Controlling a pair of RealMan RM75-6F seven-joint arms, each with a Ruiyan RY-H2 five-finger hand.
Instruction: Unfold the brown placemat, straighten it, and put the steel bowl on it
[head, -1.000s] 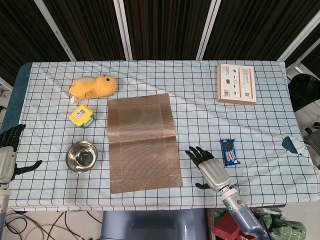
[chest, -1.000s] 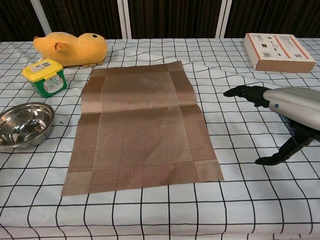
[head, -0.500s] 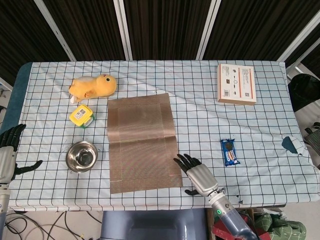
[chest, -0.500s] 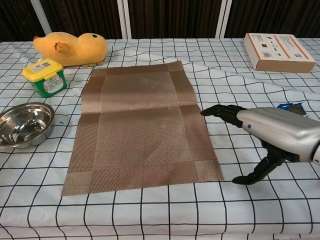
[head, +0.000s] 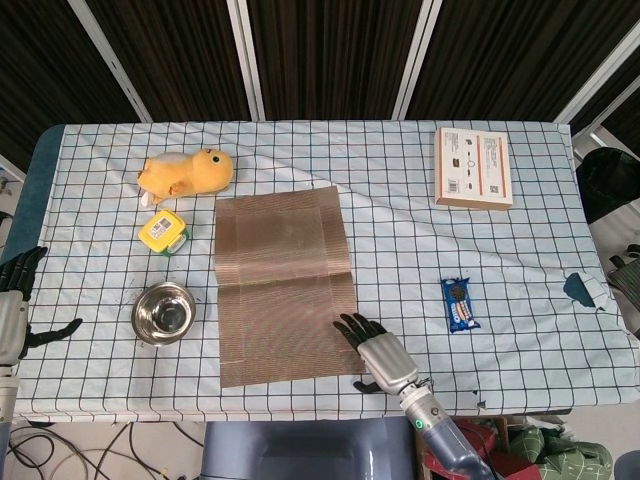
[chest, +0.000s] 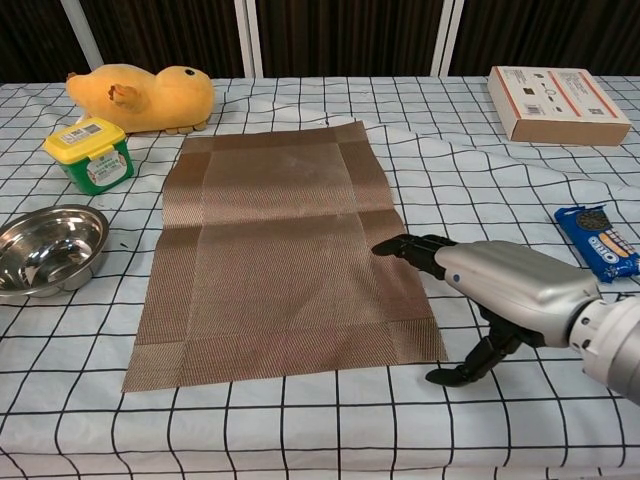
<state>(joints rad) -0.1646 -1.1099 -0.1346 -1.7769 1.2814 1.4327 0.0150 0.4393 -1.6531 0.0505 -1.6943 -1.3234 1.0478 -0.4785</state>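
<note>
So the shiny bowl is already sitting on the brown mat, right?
Not quite. In the head view the steel bowl sits on the checked tablecloth, left of the brown placemat, not on it. The mat lies unfolded with nothing resting on it.

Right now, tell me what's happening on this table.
The brown placemat lies unfolded on the checked tablecloth, with a crease across its middle. The right hand, open and holding nothing, reaches over the mat's near right corner, apparently to straighten it. The left hand hangs open off the table's left edge. The steel bowl sits empty on the cloth left of the mat, not yet placed on it.
</note>
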